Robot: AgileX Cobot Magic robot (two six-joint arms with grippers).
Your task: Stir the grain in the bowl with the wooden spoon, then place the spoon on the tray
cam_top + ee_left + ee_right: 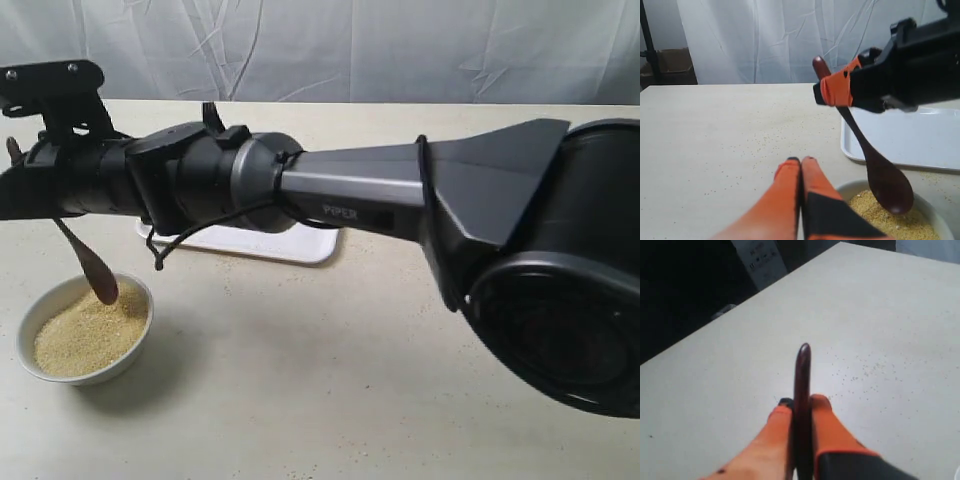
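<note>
Exterior view — arm (380, 200) half-hides tray (285, 245).

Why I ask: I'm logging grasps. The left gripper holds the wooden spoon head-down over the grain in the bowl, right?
No: the right gripper holds the wooden spoon, as the right wrist view shows; the left gripper is shut, empty. It hangs head-down over the grain in the bowl.

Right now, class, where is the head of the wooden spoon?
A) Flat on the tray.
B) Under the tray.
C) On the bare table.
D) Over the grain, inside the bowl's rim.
D: held by the right tool, the wooden spoon angles down so its head hangs over the grain within the bowl, clear of the tray.
</note>
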